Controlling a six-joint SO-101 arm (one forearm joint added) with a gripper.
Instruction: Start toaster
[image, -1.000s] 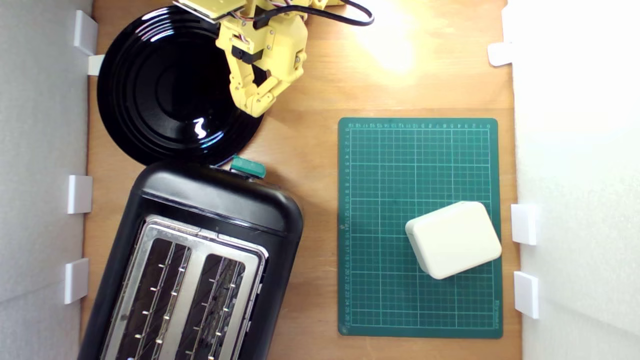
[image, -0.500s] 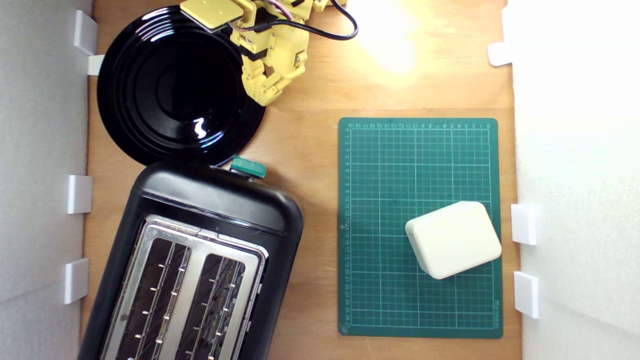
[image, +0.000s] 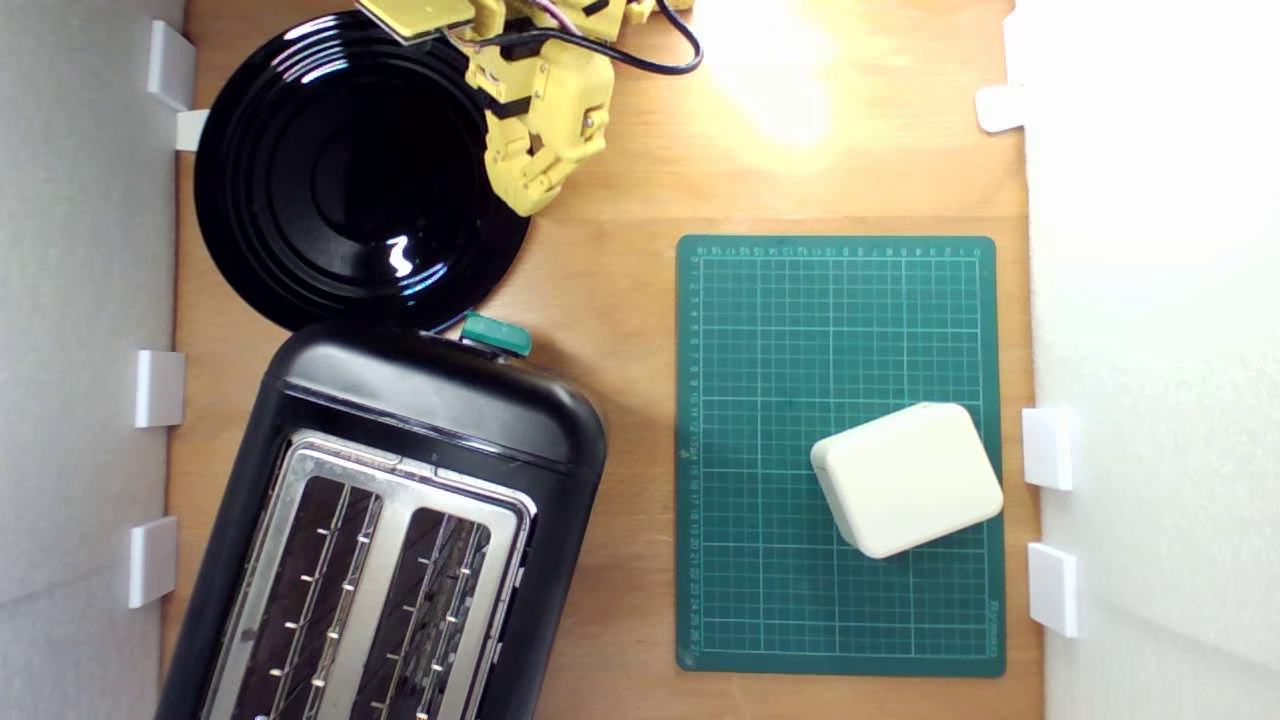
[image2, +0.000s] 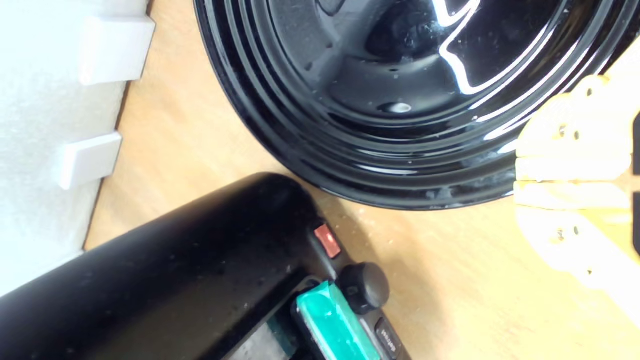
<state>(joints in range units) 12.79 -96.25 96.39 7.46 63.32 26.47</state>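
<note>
**Yellow gripper poised at the plate's edge, toaster lever untouched**

Yellow plastic makes up the gripper (image: 528, 190), which hangs over the wooden counter (image: 620, 300) at the top of the exterior view, its tip at the rim of the round black plate (image: 300, 170) on that view's left side. Its 2 fingers lie pressed together with nothing between them; the wrist view shows the same closed pair (image2: 570, 187) beside the plate's glossy rim (image2: 350, 165).

Below the plate in the exterior view sits the toaster (image: 430, 410), a glossy black body set at a slant in the lower left of that view, its end nearest the plate almost touching the rim. Its silver top plate carries 2 slots, both showing only wire guides. A teal-green lever tab (image: 496, 334) juts from the end facing the plate, well apart from the gripper. In the wrist view the tab (image2: 332, 320) lies next to a round black knob (image2: 365, 287) and a small red button (image2: 327, 241).

On the exterior view's right lies a green cutting mat (image: 840, 300) with a cream rounded box (image: 908, 478) resting on it. White brackets (image: 160, 388) line the pale side walls.
</note>
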